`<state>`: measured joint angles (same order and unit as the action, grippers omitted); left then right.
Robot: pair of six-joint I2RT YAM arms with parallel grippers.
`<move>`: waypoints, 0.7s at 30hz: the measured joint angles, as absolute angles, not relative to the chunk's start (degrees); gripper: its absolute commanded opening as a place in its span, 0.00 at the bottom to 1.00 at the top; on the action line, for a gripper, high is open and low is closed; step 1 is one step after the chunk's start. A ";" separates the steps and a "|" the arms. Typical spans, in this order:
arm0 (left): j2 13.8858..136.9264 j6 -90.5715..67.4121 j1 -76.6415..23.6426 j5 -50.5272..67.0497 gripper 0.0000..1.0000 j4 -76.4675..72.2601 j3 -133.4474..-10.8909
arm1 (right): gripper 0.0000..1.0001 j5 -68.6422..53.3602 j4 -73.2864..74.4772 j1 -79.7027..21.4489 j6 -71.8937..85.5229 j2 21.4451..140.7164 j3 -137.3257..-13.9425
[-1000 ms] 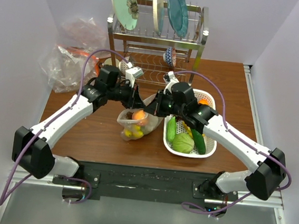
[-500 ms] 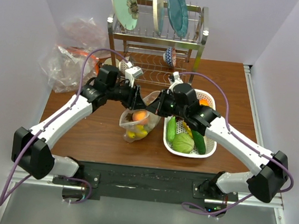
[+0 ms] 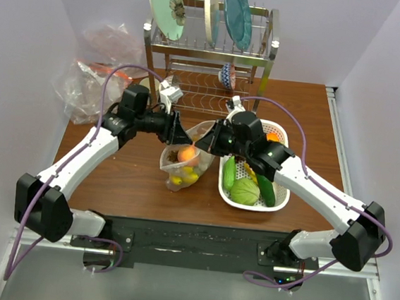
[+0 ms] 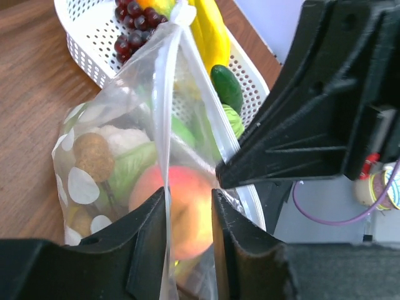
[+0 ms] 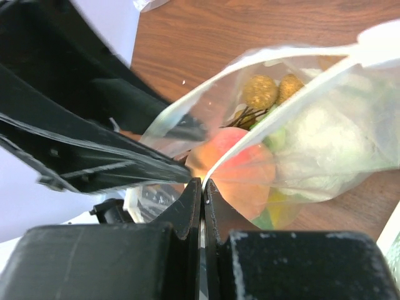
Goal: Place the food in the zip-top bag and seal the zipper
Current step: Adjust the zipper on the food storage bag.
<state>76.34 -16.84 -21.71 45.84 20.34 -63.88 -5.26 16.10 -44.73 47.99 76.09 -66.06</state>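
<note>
The zip-top bag [image 3: 183, 164] hangs over the table between both arms, its dotted face [image 4: 81, 184] to the left in the left wrist view. Inside it lie food pieces: a peach [image 4: 184, 209], a pale green-white piece [image 4: 125, 150] and yellow bits [image 3: 181, 179]. My right gripper [image 5: 203, 184] is shut on the zipper [image 5: 281, 107] at the bag's mouth edge. My left gripper [image 4: 187, 203] stands open at the other end; the zipper [image 4: 167, 125] runs between its fingers, close to the left one. More food, grapes [image 4: 131, 28] and a banana [image 4: 211, 34], lies in the basket.
A white perforated basket [image 3: 285, 191] with a cucumber [image 3: 229, 173] and a green cabbage [image 3: 245, 192] stands right of the bag. A metal dish rack [image 3: 206, 87] with plates is at the back. A heap of plain clear plastic [image 3: 93, 79] lies at the back left.
My left gripper has opened, let go of the bag's edge and drawn back a little to the left. The right gripper still holds the zipper edge.
</note>
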 measured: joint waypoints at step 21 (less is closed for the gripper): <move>75.26 -17.76 -19.88 54.59 0.59 17.50 -60.31 | 0.00 -4.69 17.08 -44.69 47.88 80.79 -69.17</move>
<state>75.26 -17.76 -19.88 54.59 17.50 -60.31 -4.69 17.08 -44.69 47.88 80.79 -69.17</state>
